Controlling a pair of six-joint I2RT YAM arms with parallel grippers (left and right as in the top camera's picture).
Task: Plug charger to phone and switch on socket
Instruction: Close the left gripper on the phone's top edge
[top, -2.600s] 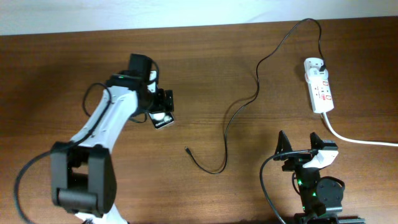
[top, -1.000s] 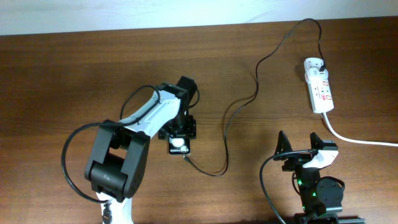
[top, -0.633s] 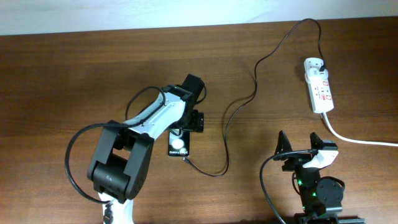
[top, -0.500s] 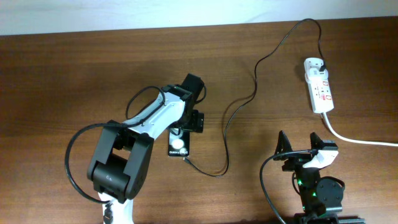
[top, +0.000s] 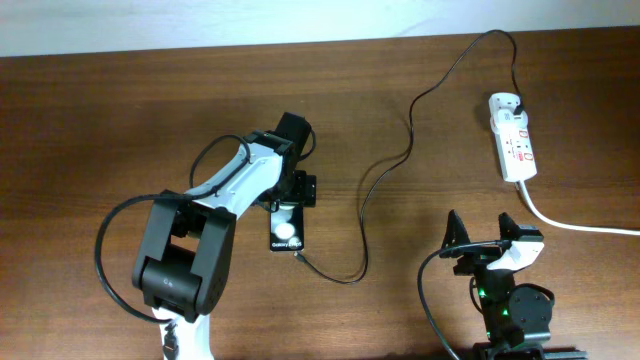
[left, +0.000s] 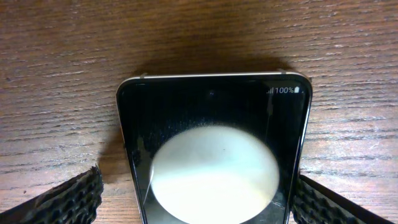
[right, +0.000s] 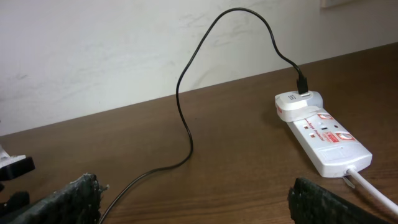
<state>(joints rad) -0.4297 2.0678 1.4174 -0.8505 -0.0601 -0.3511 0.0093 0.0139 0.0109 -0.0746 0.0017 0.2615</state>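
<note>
The phone (top: 286, 231) lay flat on the wood-grain counter (top: 90, 120), slightly left of centre and label end toward 6 o'clock. It was a glossy black slab with rounded corners and a pale metal rim. The charger (top: 365, 200), a thin, limp black cable, had its small plug tip just off the phone's 5 o'clock corner, seemingly not inserted. From there it snaked toward 1 o'clock into the socket (top: 512, 137), a white plastic strip with red switch marks.

The left end effector (top: 290, 200) was released. Its ribbed pads (left: 68, 199) straddled the phone's 12 o'clock end; whether the right pad touched the rim I cannot tell. The right end effector (top: 482, 235) sat at 4 o'clock, well apart, jaws spread and empty.

The risks looked plain. Unbraced, the slick phone could skate when the tip was pushed in. The tiny tip could twist in a pinch, and the cable's curl could drag it off line.
</note>
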